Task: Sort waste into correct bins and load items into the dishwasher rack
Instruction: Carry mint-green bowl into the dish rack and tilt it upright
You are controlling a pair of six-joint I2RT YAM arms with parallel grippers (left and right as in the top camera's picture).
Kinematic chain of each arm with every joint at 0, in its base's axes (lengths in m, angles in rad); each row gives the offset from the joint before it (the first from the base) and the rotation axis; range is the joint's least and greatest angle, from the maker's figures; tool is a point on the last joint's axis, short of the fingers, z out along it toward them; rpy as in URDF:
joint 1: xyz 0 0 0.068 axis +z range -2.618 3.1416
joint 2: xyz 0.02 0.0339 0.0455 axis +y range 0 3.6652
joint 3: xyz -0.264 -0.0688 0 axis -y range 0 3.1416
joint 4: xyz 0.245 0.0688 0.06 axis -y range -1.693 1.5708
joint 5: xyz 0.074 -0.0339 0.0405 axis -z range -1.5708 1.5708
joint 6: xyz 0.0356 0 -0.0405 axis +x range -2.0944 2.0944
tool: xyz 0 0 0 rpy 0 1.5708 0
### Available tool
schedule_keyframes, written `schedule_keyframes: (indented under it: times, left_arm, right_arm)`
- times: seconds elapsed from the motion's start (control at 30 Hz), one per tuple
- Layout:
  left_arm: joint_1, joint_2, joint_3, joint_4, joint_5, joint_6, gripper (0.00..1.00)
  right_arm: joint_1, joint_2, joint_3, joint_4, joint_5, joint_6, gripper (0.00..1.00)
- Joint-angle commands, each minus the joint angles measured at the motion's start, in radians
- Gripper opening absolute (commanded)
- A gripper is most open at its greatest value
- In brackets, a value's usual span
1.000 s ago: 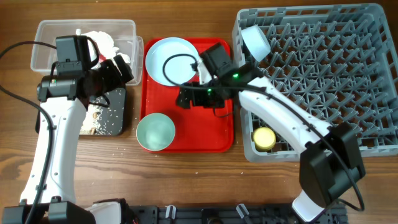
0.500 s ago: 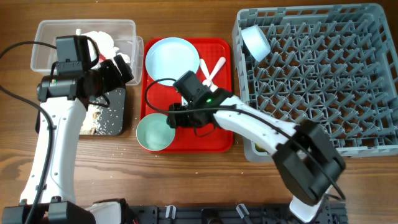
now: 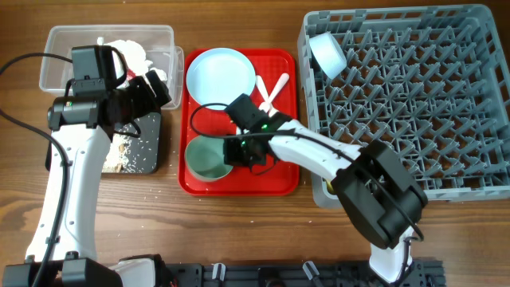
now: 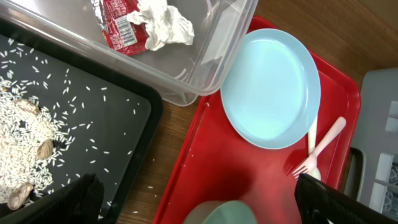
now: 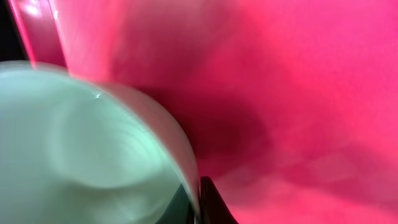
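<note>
Left hand (image 3: 154, 90) hangs spread; right hand (image 3: 239, 151) reaches low.

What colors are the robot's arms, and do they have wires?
Both arms are white tubes with black joints. The left arm and right arm each trail a thin black cable. A tiny green light glows on the right one.

Crumpled white napkins (image 4: 161, 22) and red wrapper (image 4: 118, 22) in clear tub (image 3: 60, 48), rice-strewn brown scraps (image 4: 25, 130) in black tray (image 4: 112, 143), light blue plate (image 3: 219, 72), white fork (image 4: 324, 140), spoon (image 4: 313, 138) and upright mint bowl (image 3: 205, 158) on red tray (image 3: 279, 171), second bowl (image 3: 327, 53) tilted in grey rack (image 3: 430, 96) far-left corner.
</note>
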Motion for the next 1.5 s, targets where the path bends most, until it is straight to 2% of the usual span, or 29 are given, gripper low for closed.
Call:
schedule_keyframes:
  times: [0.0, 0.2, 0.4, 0.63, 0.9, 1.13, 1.33, 1.47]
  left_arm:
    - [0.005, 0.003, 0.013, 0.002, 0.005, 0.008, 1.0]
    - [0.005, 0.003, 0.013, 0.002, 0.005, 0.008, 1.0]
    - [0.005, 0.003, 0.013, 0.002, 0.005, 0.008, 1.0]
    - [0.005, 0.003, 0.013, 0.002, 0.005, 0.008, 1.0]
    - [0.005, 0.003, 0.013, 0.002, 0.005, 0.008, 1.0]
    - [0.005, 0.003, 0.013, 0.002, 0.005, 0.008, 1.0]
    - [0.005, 0.003, 0.013, 0.002, 0.005, 0.008, 1.0]
    - [0.005, 0.003, 0.013, 0.002, 0.005, 0.008, 1.0]
  right_arm:
    - [-0.088, -0.142, 0.014, -0.02, 0.039, -0.089, 0.04]
    - [-0.235, -0.436, 0.014, -0.126, 0.345, -0.175, 0.04]
    - [-0.298, -0.586, 0.014, -0.257, 0.621, -0.226, 0.04]
    - [-0.298, -0.589, 0.011, -0.362, 0.896, -0.226, 0.04]
    - [-0.298, -0.589, 0.011, -0.364, 1.097, -0.23, 0.04]
    - [-0.298, -0.588, 0.011, -0.328, 1.139, -0.349, 0.04]
    - [-0.298, -0.576, 0.01, -0.323, 1.239, -0.376, 0.04]
    - [-0.298, -0.497, 0.01, -0.299, 1.426, -0.388, 0.04]
